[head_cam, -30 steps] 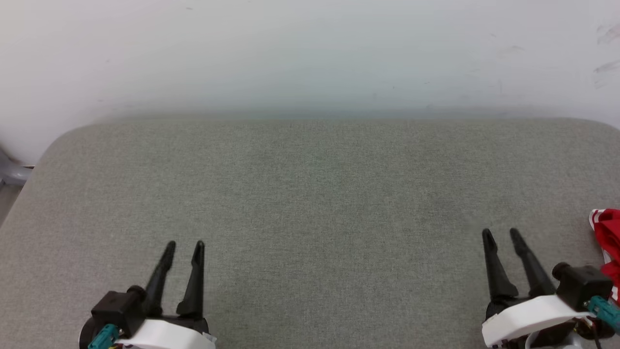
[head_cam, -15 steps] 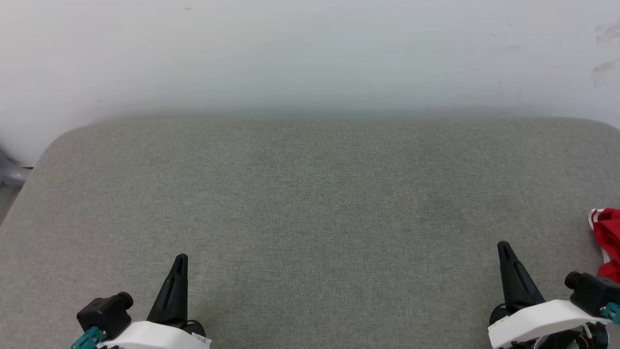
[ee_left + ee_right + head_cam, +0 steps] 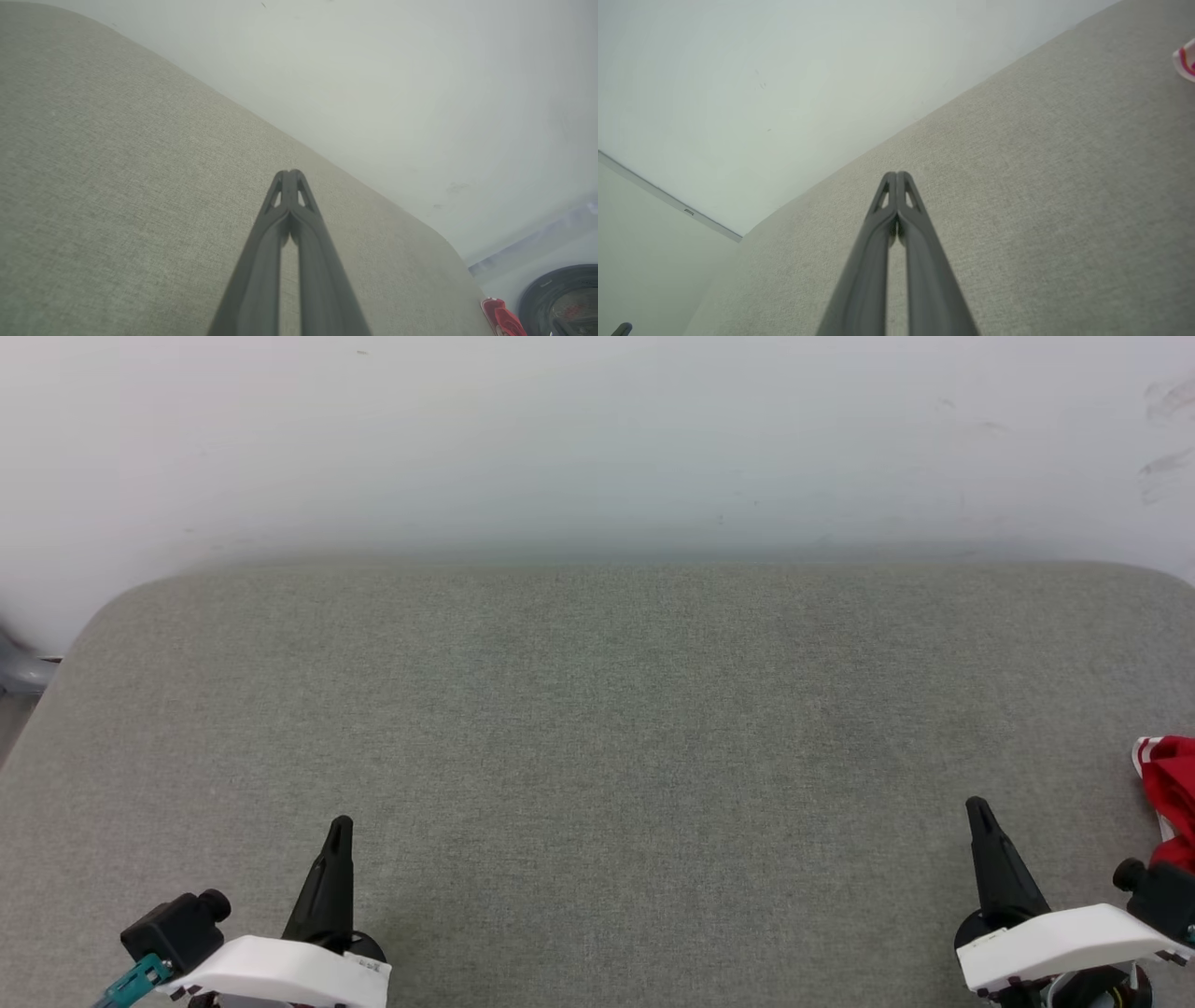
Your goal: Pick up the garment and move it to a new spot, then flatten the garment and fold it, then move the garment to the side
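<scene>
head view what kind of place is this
Likely a plain indoor workroom: a broad grey fabric-covered surface with rounded corners stands against a bare white wall, and a red garment lies at its right edge.

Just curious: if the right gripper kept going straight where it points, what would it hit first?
Probably nothing soon: the right gripper points across the grey cushion toward the white wall; the garment lies aside.

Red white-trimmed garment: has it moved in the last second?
No. The red, white-trimmed fabric garment keeps its place at the right edge of the grey fabric cushion.
</scene>
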### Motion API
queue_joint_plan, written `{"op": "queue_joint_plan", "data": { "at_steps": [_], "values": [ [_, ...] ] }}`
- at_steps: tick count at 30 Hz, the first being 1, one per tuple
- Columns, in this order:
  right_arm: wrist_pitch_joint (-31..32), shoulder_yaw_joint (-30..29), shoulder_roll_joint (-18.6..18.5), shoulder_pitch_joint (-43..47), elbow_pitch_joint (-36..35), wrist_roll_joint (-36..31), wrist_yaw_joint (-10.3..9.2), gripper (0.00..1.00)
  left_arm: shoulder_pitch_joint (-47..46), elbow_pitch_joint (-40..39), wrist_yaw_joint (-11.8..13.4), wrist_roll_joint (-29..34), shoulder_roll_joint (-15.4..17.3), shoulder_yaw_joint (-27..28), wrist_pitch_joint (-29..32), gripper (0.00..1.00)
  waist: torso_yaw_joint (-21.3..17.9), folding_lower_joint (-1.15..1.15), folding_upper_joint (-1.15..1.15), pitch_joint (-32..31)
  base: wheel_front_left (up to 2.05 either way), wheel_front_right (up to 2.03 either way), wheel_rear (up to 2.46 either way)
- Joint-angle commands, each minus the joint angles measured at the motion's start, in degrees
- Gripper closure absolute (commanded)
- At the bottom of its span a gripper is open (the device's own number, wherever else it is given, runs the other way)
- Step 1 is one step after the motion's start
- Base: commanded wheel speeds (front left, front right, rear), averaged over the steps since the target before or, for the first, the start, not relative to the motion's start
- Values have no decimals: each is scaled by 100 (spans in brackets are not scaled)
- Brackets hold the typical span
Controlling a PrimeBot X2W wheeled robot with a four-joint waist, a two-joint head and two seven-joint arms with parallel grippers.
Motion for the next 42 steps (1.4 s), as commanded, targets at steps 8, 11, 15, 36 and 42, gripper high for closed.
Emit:
{"op": "queue_joint_plan", "data": {
  "at_steps": [8,11,15,36,42],
  "values": [
    [130,-58,6,-225,-21,733,-1,100,-216,3,-4,-702,-11,95,178,100,-7,0,0,1,0,0,0],
    [178,-71,7,-245,-6,957,-1,100,-239,26,-4,-922,-18,117,236,100,-10,0,0,2,0,0,0],
    [236,-87,8,-263,12,1247,-2,100,-272,56,-5,-1201,-28,146,309,100,-13,0,0,3,0,0,0],
    [517,-163,11,-359,102,2600,-2,100,-432,199,-8,-2490,-82,291,669,100,-32,0,0,7,0,0,0],
    [578,-183,12,-393,125,2938,-2,100,-467,238,-8,-2809,-99,333,764,100,-37,0,0,8,0,0,0]
  ]
}}
